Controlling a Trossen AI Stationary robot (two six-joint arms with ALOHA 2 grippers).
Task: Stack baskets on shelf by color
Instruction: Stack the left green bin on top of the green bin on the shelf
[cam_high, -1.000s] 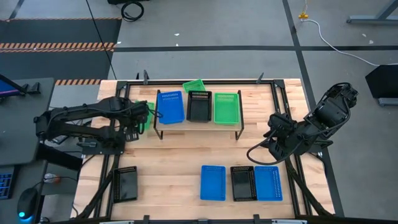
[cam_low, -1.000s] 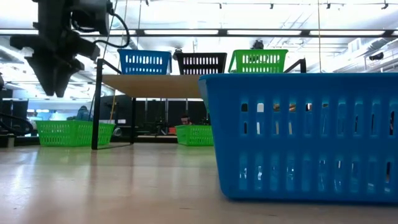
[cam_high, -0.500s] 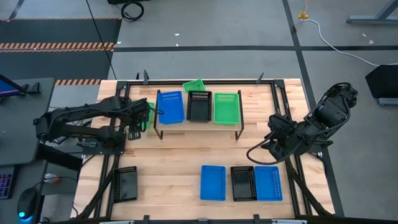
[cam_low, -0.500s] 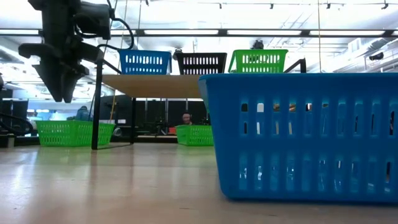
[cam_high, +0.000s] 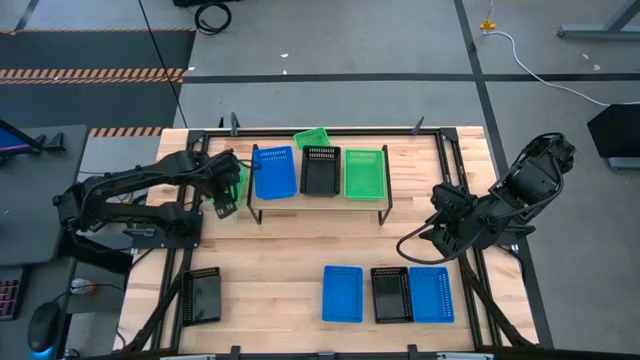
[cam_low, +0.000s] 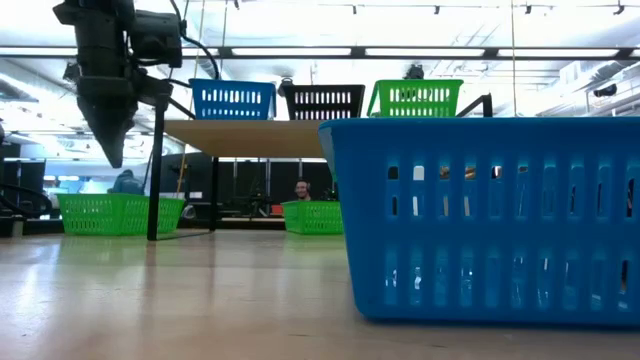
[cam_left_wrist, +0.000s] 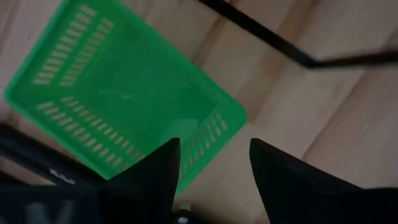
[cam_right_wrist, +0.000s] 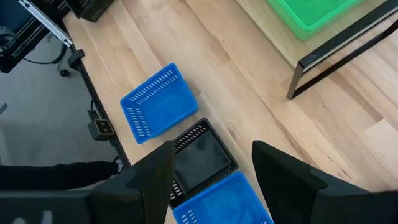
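The left gripper (cam_left_wrist: 213, 163), jaws spread, is hovering over a green basket (cam_left_wrist: 121, 99) at the shelf's (cam_high: 318, 197) nine o'clock; overhead, the arm is hiding most of it. The right gripper (cam_right_wrist: 212, 167), also spread, is waiting at three o'clock.

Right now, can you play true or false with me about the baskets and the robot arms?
1. Three baskets sit on the shelf: the blue basket, the black basket and the green basket. True.
2. The left gripper hovers over a red basket. False: it is over a green basket on the table.
3. The left gripper's jaws are open and empty. True.
4. The right gripper holds a basket. False: it holds nothing.
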